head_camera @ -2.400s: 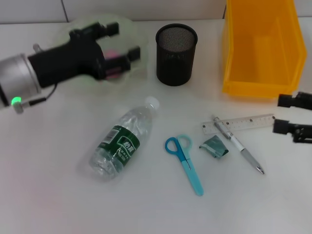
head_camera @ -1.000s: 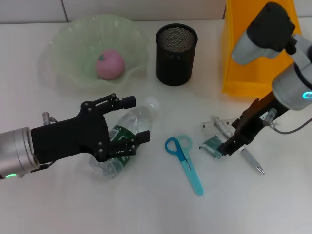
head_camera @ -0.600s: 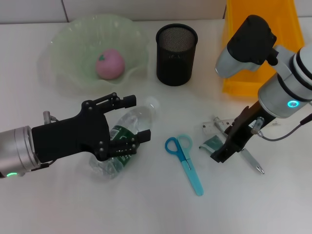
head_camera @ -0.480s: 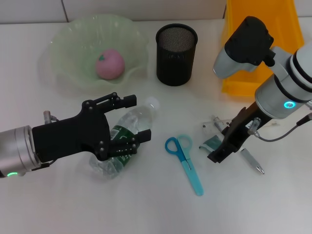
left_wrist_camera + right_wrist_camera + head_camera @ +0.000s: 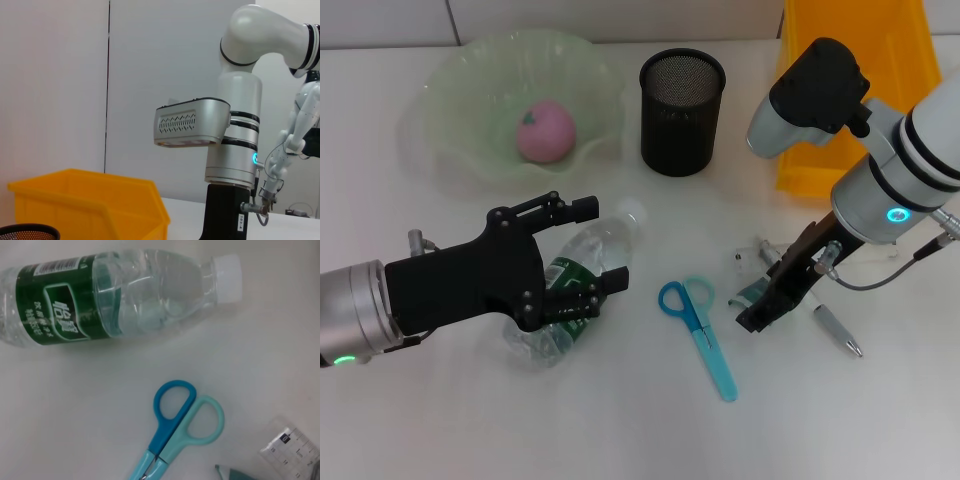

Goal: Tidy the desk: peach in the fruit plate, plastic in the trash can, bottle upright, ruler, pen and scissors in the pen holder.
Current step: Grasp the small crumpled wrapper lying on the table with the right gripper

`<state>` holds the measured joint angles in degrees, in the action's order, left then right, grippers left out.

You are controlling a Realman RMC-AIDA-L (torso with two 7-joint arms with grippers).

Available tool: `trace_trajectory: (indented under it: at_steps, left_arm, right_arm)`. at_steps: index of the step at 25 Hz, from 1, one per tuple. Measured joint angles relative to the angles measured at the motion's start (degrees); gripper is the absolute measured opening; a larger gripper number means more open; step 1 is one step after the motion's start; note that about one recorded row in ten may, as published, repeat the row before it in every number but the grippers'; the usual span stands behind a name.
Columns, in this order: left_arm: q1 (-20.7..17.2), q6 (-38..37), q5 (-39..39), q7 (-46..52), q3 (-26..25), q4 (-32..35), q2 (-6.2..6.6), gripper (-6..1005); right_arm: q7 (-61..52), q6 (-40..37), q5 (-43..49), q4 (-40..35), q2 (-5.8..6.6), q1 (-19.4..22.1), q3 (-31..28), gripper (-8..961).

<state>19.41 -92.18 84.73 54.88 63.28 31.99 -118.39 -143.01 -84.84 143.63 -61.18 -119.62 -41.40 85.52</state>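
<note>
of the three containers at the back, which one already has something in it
The pale green fruit plate, farthest left: a pink peach sits in it. The black mesh pen holder looks empty.

- The right gripper [image 5: 760, 308] has come in from the right edge, dropped over the plastic [image 5: 752, 293] and edged left.
- The left gripper [image 5: 582, 250] left the plate [image 5: 450, 90] for the bottle [image 5: 600, 245].
</note>
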Motion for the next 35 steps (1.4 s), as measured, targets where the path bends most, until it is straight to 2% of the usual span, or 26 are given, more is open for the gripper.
trace_trajectory:
  at_steps: [10,15,20,28,35]
  left_arm:
    - [-0.07,-0.01,0.0,-0.13,0.0,0.0,0.0,812]
    - [-0.08,-0.02,0.0,-0.13,0.0,0.0,-0.01,813]
    - [-0.06,-0.01,0.0,-0.13,0.0,0.0,0.0,812]
    - [0.07,-0.01,0.0,-0.13,0.0,0.0,-0.01,813]
    - [-0.04,-0.02,0.0,-0.15,0.0,0.0,-0.01,813]
  right_arm:
    - [-0.39,0.05,0.23,0.1,0.0,-0.08,0.0,795]
    - [-0.39,0.12,0.36,0.14,0.0,-0.09,0.0,598]
    - [-0.17,0.36,0.22,1.07,0.0,-0.37,0.01,521]
    - [-0.31,1.31,0.07,2.45,0.0,-1.14,2.07,509]
    - [-0.23,1.43,0.07,3.1,0.0,-1.59,2.2,401]
